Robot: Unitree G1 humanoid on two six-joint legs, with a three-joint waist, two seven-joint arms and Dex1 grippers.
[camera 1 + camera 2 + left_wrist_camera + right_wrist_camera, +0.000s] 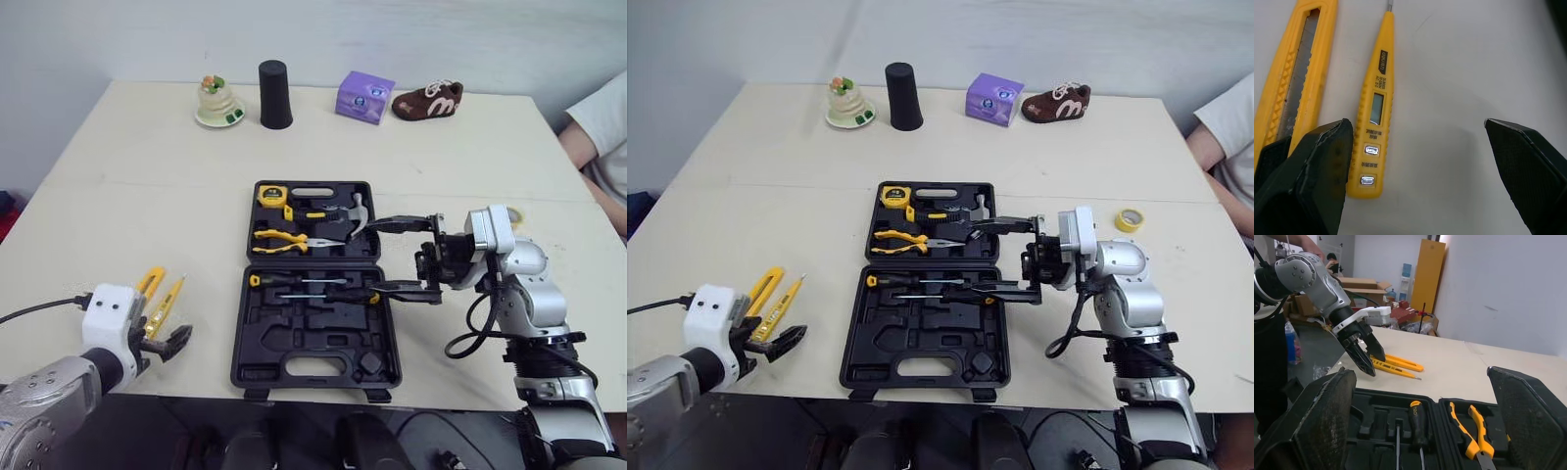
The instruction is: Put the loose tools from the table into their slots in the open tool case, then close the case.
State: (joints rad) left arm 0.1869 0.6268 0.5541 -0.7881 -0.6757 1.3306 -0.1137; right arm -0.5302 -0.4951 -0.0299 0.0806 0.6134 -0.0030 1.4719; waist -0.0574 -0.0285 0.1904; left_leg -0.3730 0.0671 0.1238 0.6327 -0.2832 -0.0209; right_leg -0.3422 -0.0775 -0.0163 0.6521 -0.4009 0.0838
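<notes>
The black tool case (313,338) lies open mid-table, holding a tape measure (270,194), yellow-handled pliers (284,240), a hammer (355,211) and screwdrivers (313,284). Two loose tools lie on the table at the left: a yellow utility knife (1295,73) and a yellow tester pen (1374,105). My left gripper (165,345) is open just in front of them, with the tester pen's end between its fingers (1317,181) and nothing held. My right gripper (402,257) is open and empty, reaching over the case's right edge.
Along the far edge stand a toy cake on a plate (218,103), a black cup (275,95), a purple box (364,97) and a brown shoe (427,101). A yellow tape roll (1131,218) lies right of the case. A person's sleeve (602,137) is at the right edge.
</notes>
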